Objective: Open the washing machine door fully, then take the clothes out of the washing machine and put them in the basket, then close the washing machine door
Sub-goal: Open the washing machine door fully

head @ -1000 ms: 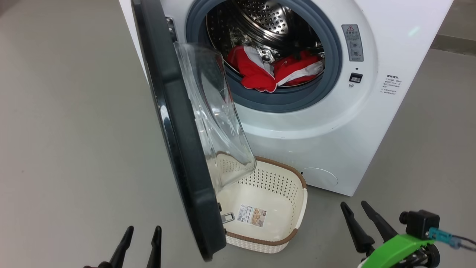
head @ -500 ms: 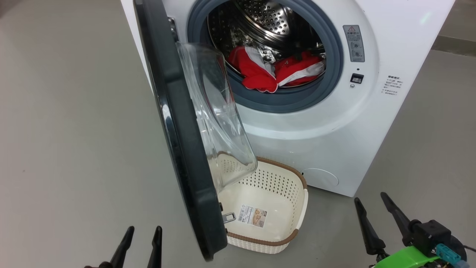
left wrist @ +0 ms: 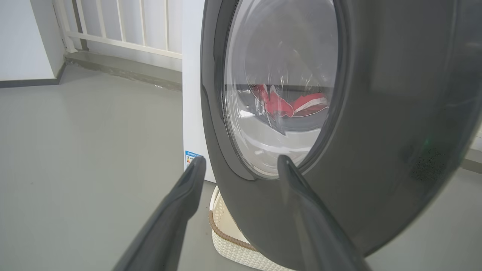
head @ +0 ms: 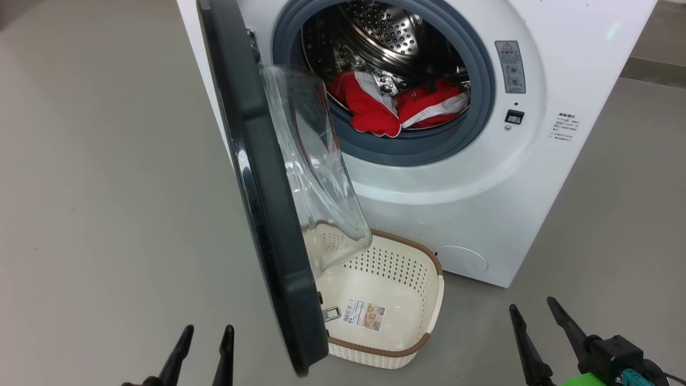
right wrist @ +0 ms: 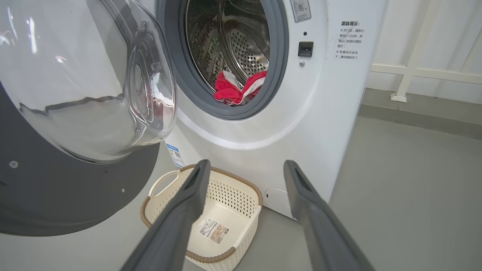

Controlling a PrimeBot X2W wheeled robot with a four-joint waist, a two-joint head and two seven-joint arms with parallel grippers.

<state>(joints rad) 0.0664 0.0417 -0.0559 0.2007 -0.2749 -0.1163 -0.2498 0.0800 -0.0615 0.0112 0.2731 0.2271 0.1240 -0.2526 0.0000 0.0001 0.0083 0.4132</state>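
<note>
One washing machine (head: 471, 214), a white box with smooth painted sheet sides, fills the upper right of the head view. Its round mouth faces the camera, ringed by a matt grey rubber gasket (head: 482, 80), and behind it shines the steel drum (head: 386, 27), dotted with small holes.

The one washing machine door (head: 257, 187) stands open, almost edge-on. Its long line runs from the top centre of the frame down to the bottom centre. The rim is dark and glossy, and the clear glass bowl bulges to the right, toward the mouth.

The clothes (head: 375, 107) lie at the low front of the drum: soft red cloth with white bands, crumpled in two lumps. One red fold hangs over the gasket's lip. I cannot count the single pieces.

One basket (head: 429, 300) sits on the grey smooth floor (head: 107, 214), low in the centre, just before the machine and partly behind the door. It is cream plastic with rows of holes and a brown woven-look rim. The corners are rounded and the mouth faces up. One paper label (head: 363, 313) lies on its bottom.

There are two grippers, each with two long dark tapered fingers. The left gripper (head: 209, 328) is at the lower left and the right gripper (head: 530, 303) at the lower right. On both the fingers stand apart and hold nothing.
</note>
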